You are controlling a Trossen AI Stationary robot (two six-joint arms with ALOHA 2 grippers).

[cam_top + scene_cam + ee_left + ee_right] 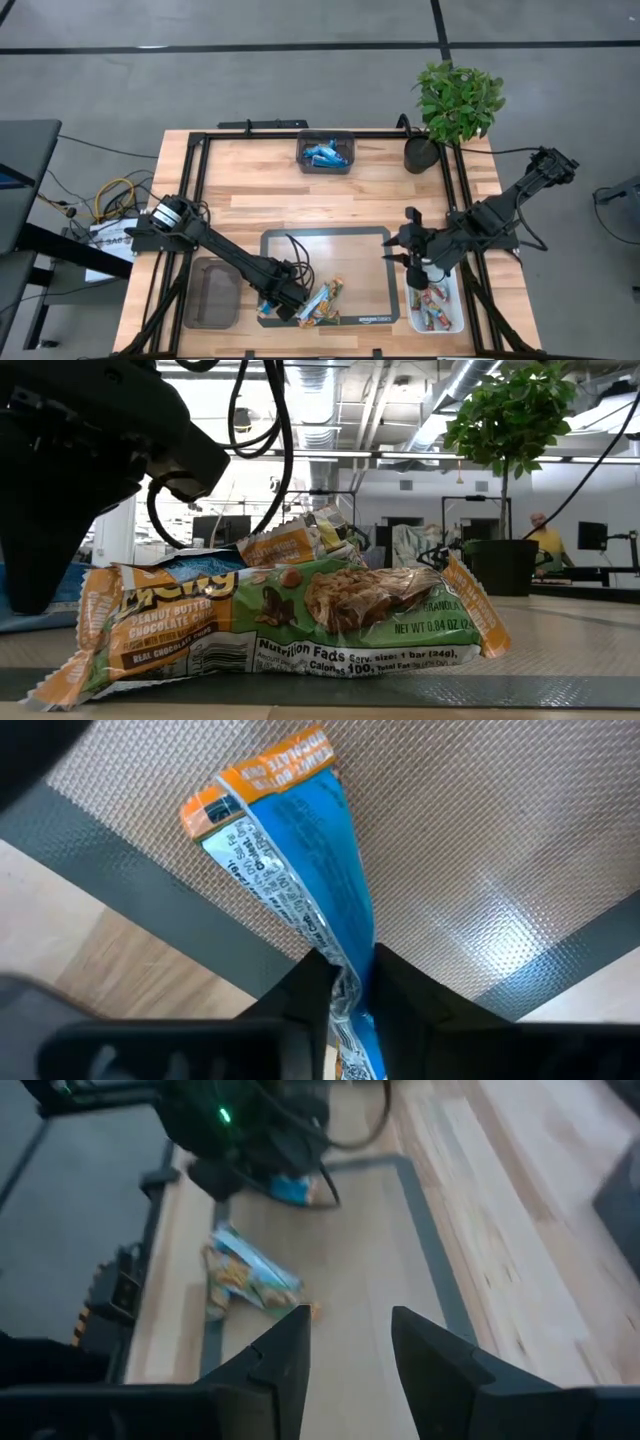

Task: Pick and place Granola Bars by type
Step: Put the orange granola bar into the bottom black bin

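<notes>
High view: left claw (283,303) sits low at the near edge of the grey woven mat w/ dark border (325,240), clamped on a blue-wrapped granola bar (272,303). Judging by task, it's a pick for the empty dark tray left of the mat. Small pile of green/orange-wrapped bars (325,303) lies touching, just right of it. Empty dark tray (211,293) is left of the mat. Right claw (412,255) hovers by the mat's right edge, near the white tray of red/multicolour bars (434,303), fingers apart, holding nothing; prob just dropped or waiting. Potted plant (455,105) blocks the far right corner; mat centre is open for lifting.

Low view: green/orange bar (290,622) fills the foreground, flat on mat, another propped behind.

Left wrist view: fingers (300,1005) pinch the blue bar (300,850) at one end, rest trails over mat. Pinched end only, so it may swing.

Right wrist view: fingers (285,1355) spread; loose bars (245,1280) well ahead near left arm.
</notes>
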